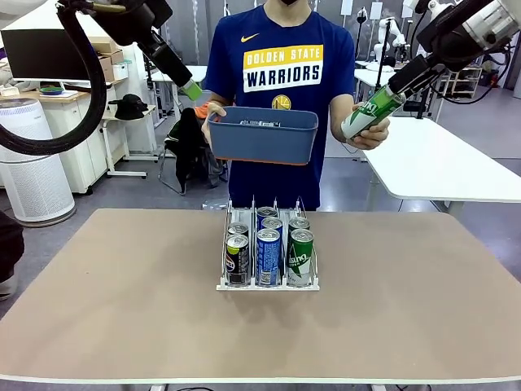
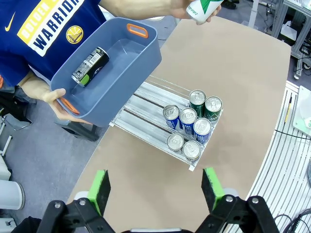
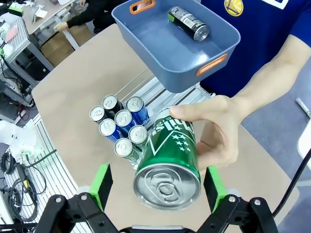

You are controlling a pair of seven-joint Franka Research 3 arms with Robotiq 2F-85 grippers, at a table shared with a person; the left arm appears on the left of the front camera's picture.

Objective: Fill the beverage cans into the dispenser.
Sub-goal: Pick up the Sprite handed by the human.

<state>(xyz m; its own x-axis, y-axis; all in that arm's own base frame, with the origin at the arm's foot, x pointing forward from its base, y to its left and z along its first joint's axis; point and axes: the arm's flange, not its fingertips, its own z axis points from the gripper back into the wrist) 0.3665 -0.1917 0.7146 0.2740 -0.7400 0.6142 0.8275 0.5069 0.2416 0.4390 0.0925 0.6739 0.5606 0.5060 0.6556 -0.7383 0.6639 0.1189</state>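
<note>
The dispenser (image 1: 269,286) stands mid-table with several beverage cans in its three lanes: black (image 1: 237,259), blue (image 1: 268,257) and green (image 1: 299,257) at the front. A person's hand (image 3: 218,131) holds a green can (image 3: 167,160) top-first between the spread fingers of my right gripper (image 3: 158,187), with a gap on each side. In the front view that can (image 1: 370,114) is just below my right gripper (image 1: 400,84). My left gripper (image 2: 155,189) hangs open high above the dispenser (image 2: 146,104), holding nothing. In the front view my left gripper (image 1: 189,88) is at upper left.
The person's other hand holds a blue-grey bin (image 1: 260,138) above the table's far edge. One black can (image 2: 90,66) lies in the bin (image 2: 141,63). From the right wrist, the bin (image 3: 170,46) hangs over the rack's rear end (image 3: 150,90). A white table (image 1: 440,163) stands at back right.
</note>
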